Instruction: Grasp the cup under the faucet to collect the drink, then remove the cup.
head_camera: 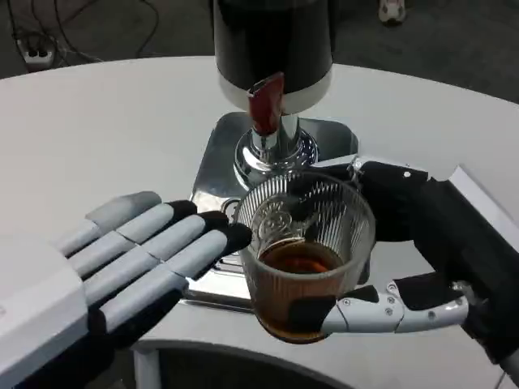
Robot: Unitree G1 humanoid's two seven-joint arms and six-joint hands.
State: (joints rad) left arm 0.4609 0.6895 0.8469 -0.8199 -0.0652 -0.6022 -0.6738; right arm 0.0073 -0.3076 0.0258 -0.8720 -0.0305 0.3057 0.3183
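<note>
A ribbed clear cup [306,251] with dark brown drink in its bottom is held above the dispenser's silver drip tray [212,154]. My right hand [405,267] grips it from the right, thumb under its near side and fingers wrapped around its far side. The dark dispenser [272,40] stands behind, its red faucet lever [265,101] just above and behind the cup. My left hand [138,259] lies flat to the left with fingers straight, its dark fingertips [231,235] close to the cup's left wall. Whether they touch the cup is unclear.
The white round table [97,121] spreads out to the left and behind. Its front edge [211,356] runs just below the cup. Beyond the table, cables and a power strip [36,50] lie on the dark floor.
</note>
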